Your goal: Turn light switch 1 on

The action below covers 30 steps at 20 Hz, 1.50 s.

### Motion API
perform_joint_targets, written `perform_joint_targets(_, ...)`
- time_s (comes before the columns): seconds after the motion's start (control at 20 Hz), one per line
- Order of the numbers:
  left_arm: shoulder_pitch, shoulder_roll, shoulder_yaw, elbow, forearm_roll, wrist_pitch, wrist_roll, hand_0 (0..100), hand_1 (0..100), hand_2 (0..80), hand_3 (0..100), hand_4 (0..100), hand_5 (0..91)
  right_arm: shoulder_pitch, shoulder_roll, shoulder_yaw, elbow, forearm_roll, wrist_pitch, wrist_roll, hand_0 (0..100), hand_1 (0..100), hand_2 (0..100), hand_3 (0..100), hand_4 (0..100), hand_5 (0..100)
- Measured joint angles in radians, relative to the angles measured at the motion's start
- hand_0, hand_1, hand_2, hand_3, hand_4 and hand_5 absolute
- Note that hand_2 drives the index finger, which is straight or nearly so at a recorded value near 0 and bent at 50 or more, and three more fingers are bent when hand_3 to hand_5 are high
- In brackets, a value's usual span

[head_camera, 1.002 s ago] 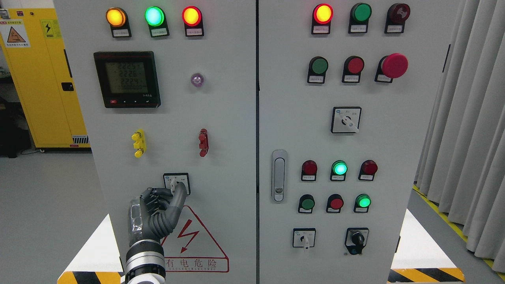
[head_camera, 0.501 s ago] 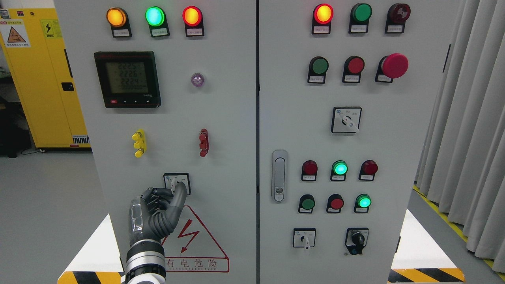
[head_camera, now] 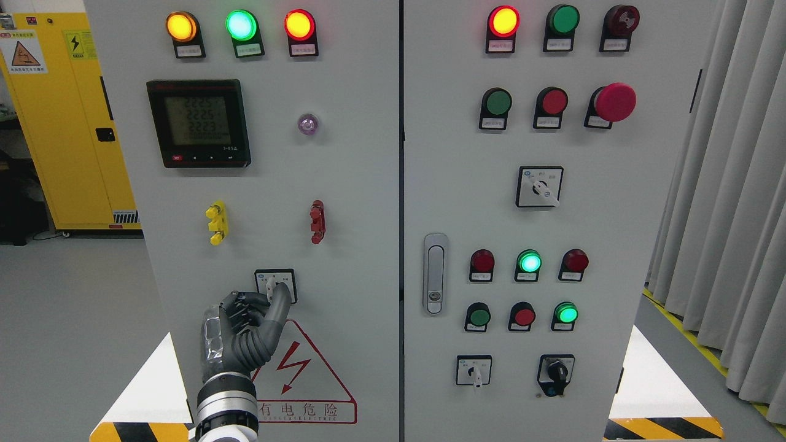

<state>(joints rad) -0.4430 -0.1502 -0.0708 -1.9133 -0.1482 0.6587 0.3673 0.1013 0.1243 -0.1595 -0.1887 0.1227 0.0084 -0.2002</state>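
Observation:
Low on the left door of the grey cabinet [head_camera: 356, 202] sits a small rotary switch [head_camera: 276, 282], a white knob on a black-framed square plate. My left hand [head_camera: 268, 297] comes up from the bottom edge and rests at this switch. Its thumb [head_camera: 279, 307] lies against the knob's right side, and the curled fingers [head_camera: 242, 305] close in from the left, pinching the knob. The hand hides the plate's lower part. The right arm does not show.
Above the switch are a yellow clip [head_camera: 216, 222], a red clip [head_camera: 317, 221], a digital meter [head_camera: 198, 123] and three lit lamps. The right door carries a handle [head_camera: 434, 273], push buttons and more rotary switches. A yellow cabinet [head_camera: 61, 123] stands far left, with curtains [head_camera: 731, 202] on the right.
The left hand stays in the same place on the switch knob. Only the meter's digits have changed slightly.

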Motion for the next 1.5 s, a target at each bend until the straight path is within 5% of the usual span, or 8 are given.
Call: perform_joint_targets(1.5, -0.002, 0.000, -0.003, 0.005, 0.002, -0.003, -0.002, 40, 62, 66.5, 94, 81, 81.4, 0.000, 0.000, 0.000, 0.000, 0.000, 0.000, 0.000, 0, 50, 4, 0, 0, 0)
